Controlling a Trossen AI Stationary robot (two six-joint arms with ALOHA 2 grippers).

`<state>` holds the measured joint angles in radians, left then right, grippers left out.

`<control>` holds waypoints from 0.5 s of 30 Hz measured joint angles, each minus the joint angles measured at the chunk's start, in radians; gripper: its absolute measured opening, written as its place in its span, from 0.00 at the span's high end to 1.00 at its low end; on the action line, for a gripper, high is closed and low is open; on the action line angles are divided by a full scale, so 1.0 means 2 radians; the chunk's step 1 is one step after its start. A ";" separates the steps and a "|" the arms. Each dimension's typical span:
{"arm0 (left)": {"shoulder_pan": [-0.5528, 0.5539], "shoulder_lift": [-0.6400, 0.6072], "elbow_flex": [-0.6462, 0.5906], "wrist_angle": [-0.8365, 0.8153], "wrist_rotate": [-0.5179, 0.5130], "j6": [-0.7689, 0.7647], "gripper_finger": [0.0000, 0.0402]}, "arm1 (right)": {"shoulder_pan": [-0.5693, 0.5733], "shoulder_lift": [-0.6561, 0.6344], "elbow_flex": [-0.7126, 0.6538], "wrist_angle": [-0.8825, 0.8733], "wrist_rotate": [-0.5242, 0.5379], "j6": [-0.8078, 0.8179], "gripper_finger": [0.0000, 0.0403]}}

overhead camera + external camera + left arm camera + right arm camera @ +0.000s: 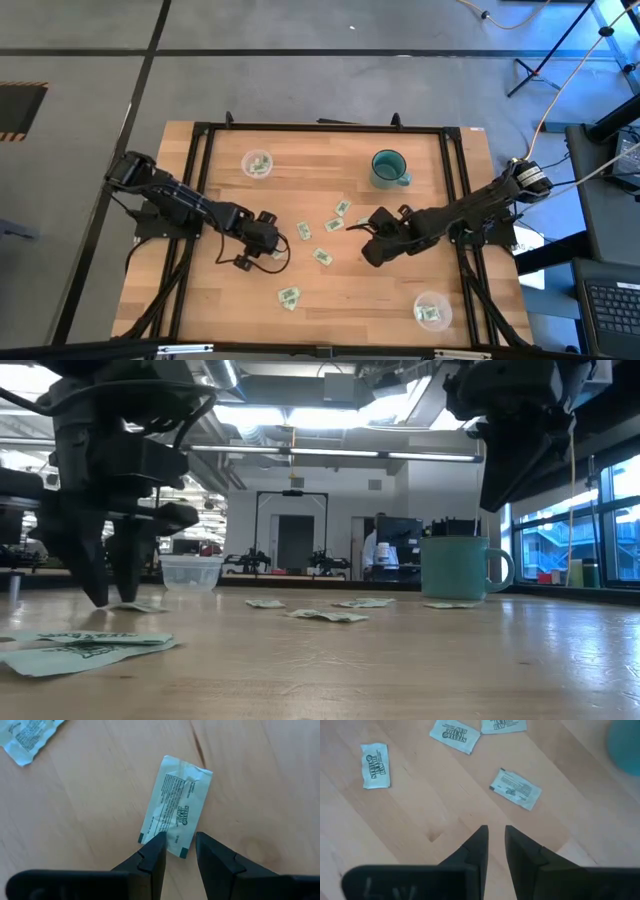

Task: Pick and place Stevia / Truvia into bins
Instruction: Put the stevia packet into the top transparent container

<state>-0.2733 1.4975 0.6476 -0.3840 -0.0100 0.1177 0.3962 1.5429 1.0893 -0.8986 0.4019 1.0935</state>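
Note:
Several white-and-green Stevia sachets [322,256] lie flat on the wooden table between the two arms. My left gripper [180,837] is open and low at the table [110,595]; its fingertips stand on either side of the near short end of one sachet [176,802]. My right gripper [496,827] is open by a narrow gap and holds nothing. It hangs raised above the table [495,500], and a sachet [516,789] lies ahead of it. Each of the two clear cups, one far left [257,163] and one near right [432,310], has sachets in it. My left gripper comes from above, pointing down, with one fingertip [155,851] at the corner of the sachet's near short end [170,845] and the other beside it. The sachet lies flat on the table. Whether the fingers touch it, I cannot tell.
A teal mug [388,168] stands at the far side of the table, right of centre. More sachets lie near the front edge [289,297] and close to the low camera [80,650]. A black frame rail [320,127] runs around the table.

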 joint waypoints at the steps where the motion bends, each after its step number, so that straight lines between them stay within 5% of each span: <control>1: 0.000 0.002 0.000 0.001 -0.001 0.000 0.75 | 0.000 0.000 0.000 0.000 0.000 0.000 0.83; 15: 0.001 0.005 -0.001 0.001 -0.005 0.000 0.94 | 0.000 0.000 0.000 0.000 -0.001 -0.002 0.83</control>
<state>-0.2722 1.5074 0.6460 -0.3824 -0.0197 0.1177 0.3962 1.5429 1.0893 -0.8986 0.4004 1.0904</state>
